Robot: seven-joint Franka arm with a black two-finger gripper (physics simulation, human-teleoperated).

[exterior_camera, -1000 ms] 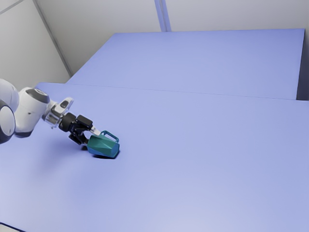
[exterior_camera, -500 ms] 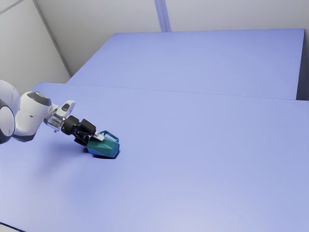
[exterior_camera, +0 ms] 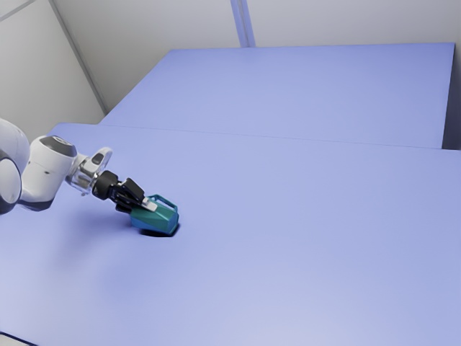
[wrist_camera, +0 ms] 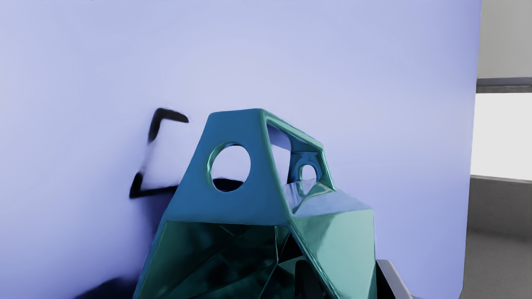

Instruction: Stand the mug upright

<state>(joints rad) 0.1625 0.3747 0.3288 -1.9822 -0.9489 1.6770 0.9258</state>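
Teal mug [exterior_camera: 162,219] on side, gripper [exterior_camera: 146,207] clamped on wall [wrist_camera: 349,249], table edge [wrist_camera: 471,145] well apart.

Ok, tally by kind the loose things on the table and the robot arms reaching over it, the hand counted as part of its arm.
Mugs: 1, the teal mug, on its side
Robot arms: 1, the white arm with its black hand
Total: 2
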